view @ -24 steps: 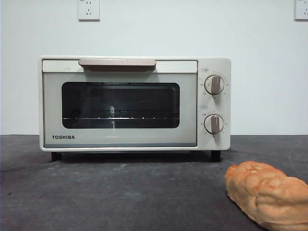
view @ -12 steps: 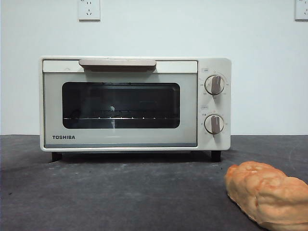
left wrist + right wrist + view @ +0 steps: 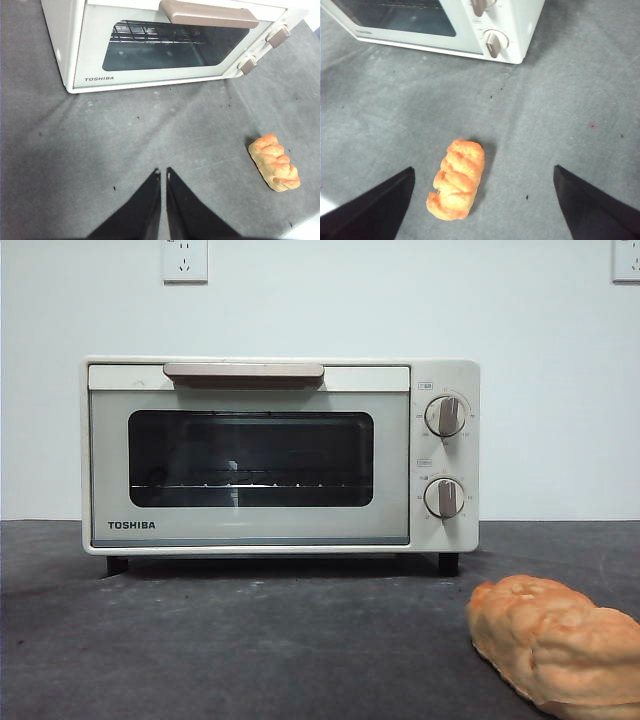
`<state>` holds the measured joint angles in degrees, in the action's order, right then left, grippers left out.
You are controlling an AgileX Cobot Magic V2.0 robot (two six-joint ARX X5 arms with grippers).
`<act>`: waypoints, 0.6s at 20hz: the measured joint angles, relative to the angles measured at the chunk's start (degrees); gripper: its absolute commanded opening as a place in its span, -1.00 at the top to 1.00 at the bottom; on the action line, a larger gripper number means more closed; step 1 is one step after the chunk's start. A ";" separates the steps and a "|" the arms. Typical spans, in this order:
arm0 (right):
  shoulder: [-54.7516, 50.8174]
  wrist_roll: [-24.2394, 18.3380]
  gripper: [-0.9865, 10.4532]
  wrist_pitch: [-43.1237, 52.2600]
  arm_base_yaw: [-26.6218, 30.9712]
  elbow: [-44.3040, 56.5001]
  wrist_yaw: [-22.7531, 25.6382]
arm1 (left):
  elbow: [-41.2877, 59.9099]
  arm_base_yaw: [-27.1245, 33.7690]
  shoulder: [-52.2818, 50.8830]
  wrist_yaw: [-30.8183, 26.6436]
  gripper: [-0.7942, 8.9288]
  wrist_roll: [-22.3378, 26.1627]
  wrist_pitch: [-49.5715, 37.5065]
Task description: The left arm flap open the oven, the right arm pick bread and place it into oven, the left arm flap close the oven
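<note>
Oven [image 3: 280, 455] door shut, bread [image 3: 555, 645] on bench at oven's 4 o'clock. Left pincer [image 3: 162, 175] nearly closed, empty; right pincer [image 3: 482, 200] wide, empty. Advise hooking handle [image 3: 244, 371] squarely, pulling downward.

A dark grey, felt-like table [image 3: 250, 640] carries everything here — its surface is matte, faintly creased and flecked with small dark specks and a few pale crumbs. The oven [image 3: 280, 455] stands on it toward the back on short black feet, door shut, casting a narrow shadow beneath its front edge. The bread [image 3: 550, 645] lies flat on the cloth well in front of the oven's knob end — apart from it, with bare table between them.
</note>
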<state>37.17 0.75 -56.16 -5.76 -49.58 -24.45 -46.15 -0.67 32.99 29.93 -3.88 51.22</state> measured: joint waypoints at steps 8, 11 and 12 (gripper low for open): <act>3.69 5.84 0.05 1.79 -7.74 0.98 0.20 | 0.00 0.00 0.00 0.02 0.80 0.00 0.00; 3.74 9.62 0.05 6.95 -12.39 6.29 2.34 | 0.00 0.00 0.00 0.02 0.80 0.02 0.00; 3.74 11.13 0.05 9.22 -14.14 8.26 3.58 | 0.00 0.00 0.00 0.02 0.80 0.00 0.00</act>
<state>40.91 11.88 -46.94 -19.90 -41.32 -20.86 -46.15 -0.67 32.99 29.95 -3.88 51.22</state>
